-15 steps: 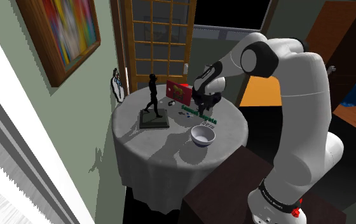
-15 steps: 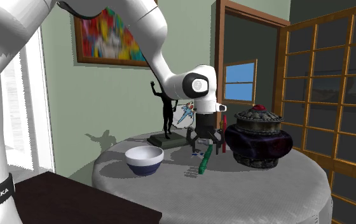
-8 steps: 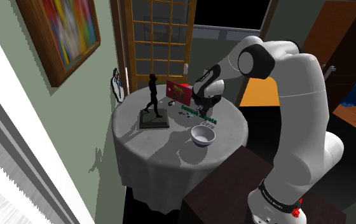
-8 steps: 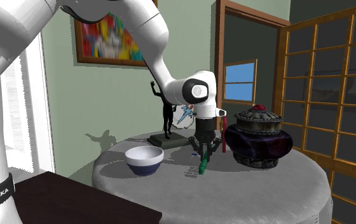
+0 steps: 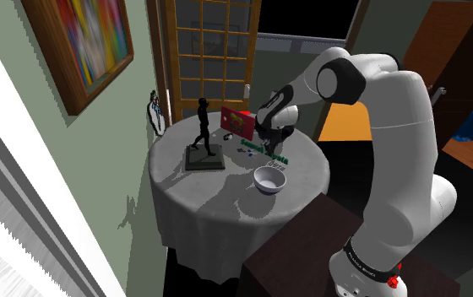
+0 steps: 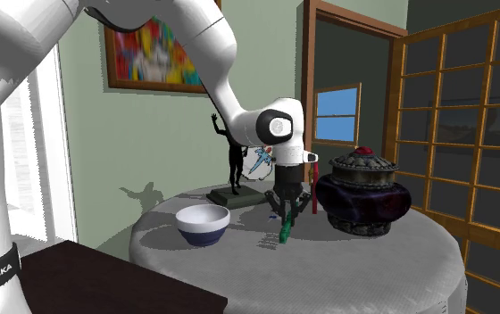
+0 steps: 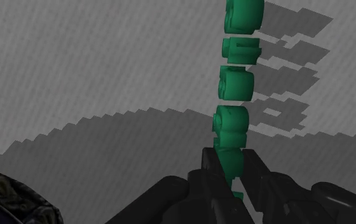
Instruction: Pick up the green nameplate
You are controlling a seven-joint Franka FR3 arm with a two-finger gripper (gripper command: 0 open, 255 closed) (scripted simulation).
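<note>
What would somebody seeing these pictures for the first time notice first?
Probably the big white arm bending over the round table, its black pincer clasped on the green nameplate near its middle, as the wrist view shows. Next come the dark lidded urn on the table, to the second exterior view's right of the pincer, and the colourful painting on the green wall behind.

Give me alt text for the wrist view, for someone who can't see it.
The black gripper is shut on the middle part of a green nameplate, whose letters run away from it across a grey tablecloth. A dark jar shows beside the gripper.
</note>
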